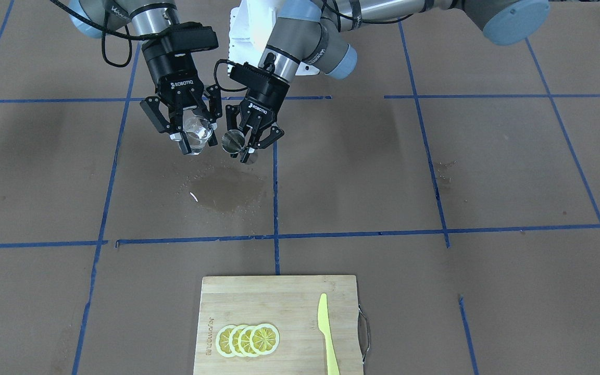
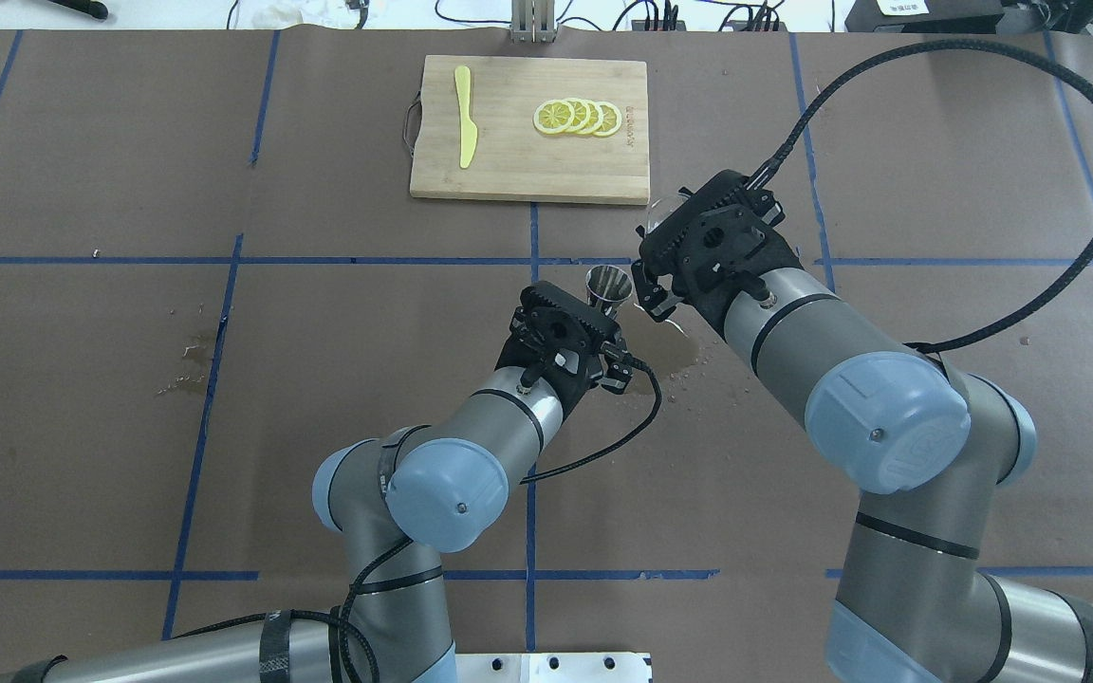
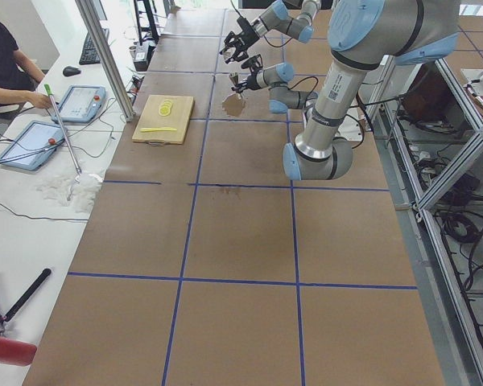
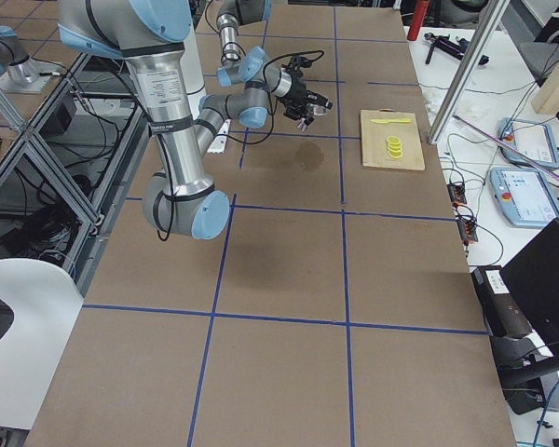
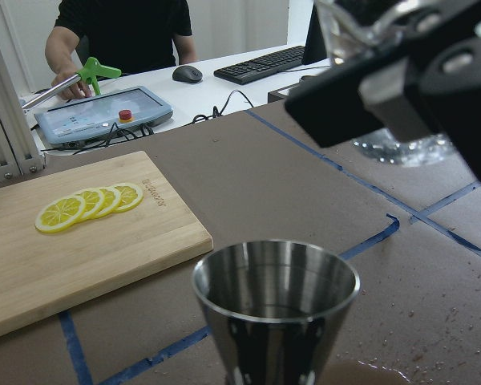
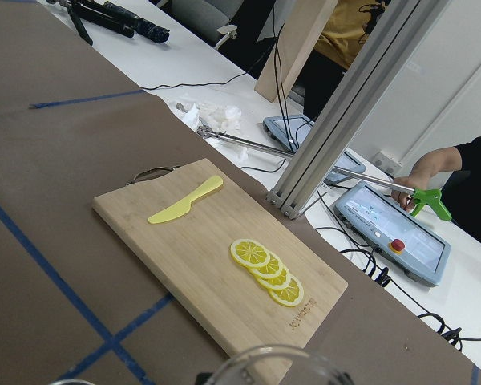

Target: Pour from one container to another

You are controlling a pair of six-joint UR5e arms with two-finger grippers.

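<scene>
The small clear glass cup (image 1: 197, 134) hangs above the table, tilted, with my right gripper (image 1: 194, 138) shut on it. Just beside it is the shiny steel jigger (image 1: 234, 141), held by my left gripper (image 1: 246, 148), which is shut around its waist. Overhead, the jigger (image 2: 607, 286) shows its open mouth upward, and the glass cup (image 2: 657, 211) peeks out past the right gripper (image 2: 664, 239). In the left wrist view the jigger (image 5: 276, 303) fills the lower middle, and the glass cup (image 5: 401, 148) sits higher at the upper right. Only the glass rim (image 6: 272, 362) shows in the right wrist view.
A dark wet patch (image 1: 227, 190) lies on the brown paper under both grippers. A wooden cutting board (image 1: 289, 297) at the operators' side carries several lemon slices (image 1: 248, 339) and a yellow plastic knife (image 1: 327, 333). Tablets and cables lie beyond the table edge.
</scene>
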